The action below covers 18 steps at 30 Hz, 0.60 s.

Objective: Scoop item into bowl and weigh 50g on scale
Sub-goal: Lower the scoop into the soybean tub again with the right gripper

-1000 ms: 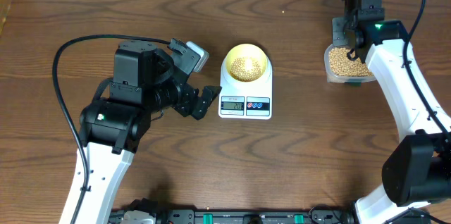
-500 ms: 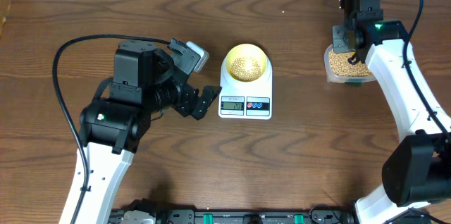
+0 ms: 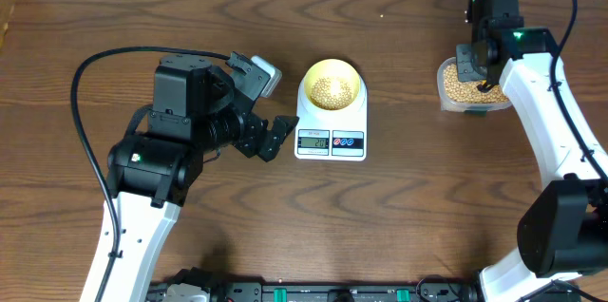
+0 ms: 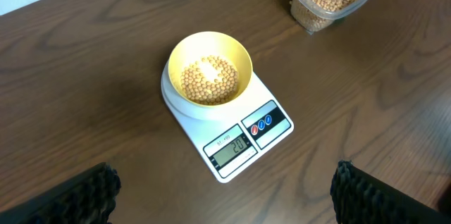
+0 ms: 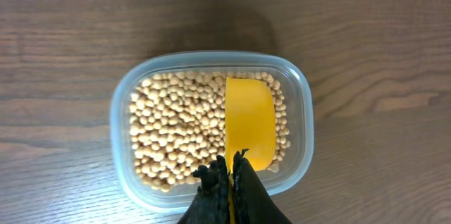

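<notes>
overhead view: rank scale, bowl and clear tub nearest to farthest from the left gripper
1. scale: just to the right of the left gripper, with its display end closest.
2. bowl: sitting on the scale's far end, up and to the right.
3. clear tub: far across on the right, well past the other two.

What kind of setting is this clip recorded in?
Probably a robotics lab bench, not a kitchen: a wooden table, a cabled left arm and right arm, and just a scale and bean tub laid out.
</notes>
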Each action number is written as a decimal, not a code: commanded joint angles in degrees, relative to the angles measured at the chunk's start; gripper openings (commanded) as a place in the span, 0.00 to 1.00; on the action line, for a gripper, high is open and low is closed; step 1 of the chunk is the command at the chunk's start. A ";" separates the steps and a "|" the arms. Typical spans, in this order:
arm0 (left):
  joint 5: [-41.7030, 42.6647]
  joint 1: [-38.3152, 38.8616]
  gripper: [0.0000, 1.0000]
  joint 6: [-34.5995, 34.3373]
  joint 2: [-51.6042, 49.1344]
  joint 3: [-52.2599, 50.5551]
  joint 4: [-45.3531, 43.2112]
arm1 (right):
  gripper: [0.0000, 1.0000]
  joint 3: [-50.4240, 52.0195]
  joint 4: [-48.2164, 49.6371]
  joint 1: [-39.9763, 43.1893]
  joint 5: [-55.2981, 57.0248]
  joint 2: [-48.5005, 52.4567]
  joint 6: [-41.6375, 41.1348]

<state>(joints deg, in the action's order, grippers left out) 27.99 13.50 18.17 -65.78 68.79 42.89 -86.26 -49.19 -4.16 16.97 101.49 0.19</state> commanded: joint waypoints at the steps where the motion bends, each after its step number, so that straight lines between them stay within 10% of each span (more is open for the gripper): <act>1: 0.52 -0.31 0.98 -0.26 0.20 -0.28 -0.04 | 0.01 2.32 0.96 1.29 0.39 -0.87 -1.03; 18: 0.50 -0.31 0.98 -0.28 -0.24 -0.28 -0.04 | 0.01 8.92 6.99 1.88 -14.47 -0.87 -1.01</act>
<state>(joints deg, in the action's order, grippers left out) 27.99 13.50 18.15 -65.80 68.79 42.89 -77.80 -42.37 -2.48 9.30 101.49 0.21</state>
